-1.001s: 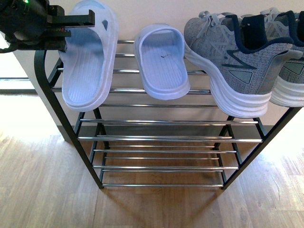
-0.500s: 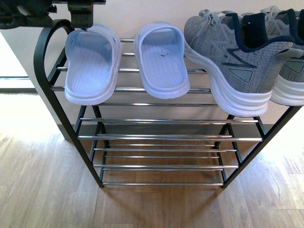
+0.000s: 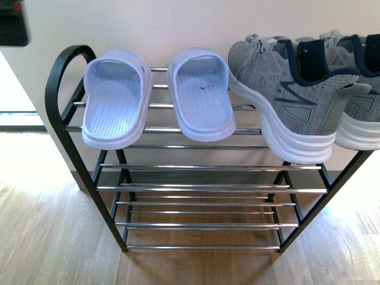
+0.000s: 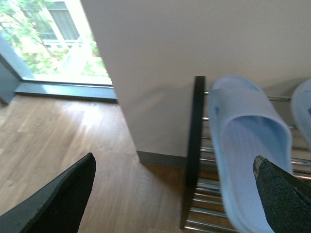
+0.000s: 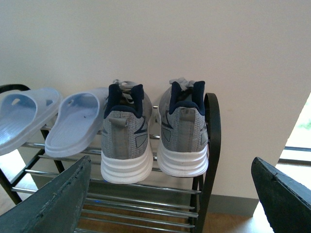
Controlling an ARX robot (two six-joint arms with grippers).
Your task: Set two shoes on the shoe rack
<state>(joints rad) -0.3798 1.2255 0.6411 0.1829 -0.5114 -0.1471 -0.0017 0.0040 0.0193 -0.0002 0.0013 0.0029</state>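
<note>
Two grey knit sneakers [image 3: 285,101] [image 3: 359,104] with white soles stand side by side at the right end of the shoe rack's [image 3: 196,187] top shelf, heels toward me. The right wrist view shows both from behind [image 5: 125,138] [image 5: 183,133], beside the rack's black end frame [image 5: 212,145]. My right gripper [image 5: 171,160] is open, back from the rack and level with the soles, holding nothing. My left gripper [image 4: 175,156] is open and empty above the rack's left end. In the front view only a dark bit of the left arm [image 3: 12,24] shows at the top left corner.
Two light blue slippers [image 3: 113,98] [image 3: 200,95] lie on the left half of the top shelf; one [image 4: 245,141] shows in the left wrist view. Lower chrome shelves [image 3: 202,225] carry nothing. A pale wall [image 3: 178,24] stands behind, with wood floor [image 3: 53,237] below and a window [image 4: 43,39] to the left.
My left gripper let go of the left slipper and rose almost out of the front view. That slipper now lies flat on the top shelf. The sneakers have not moved.
</note>
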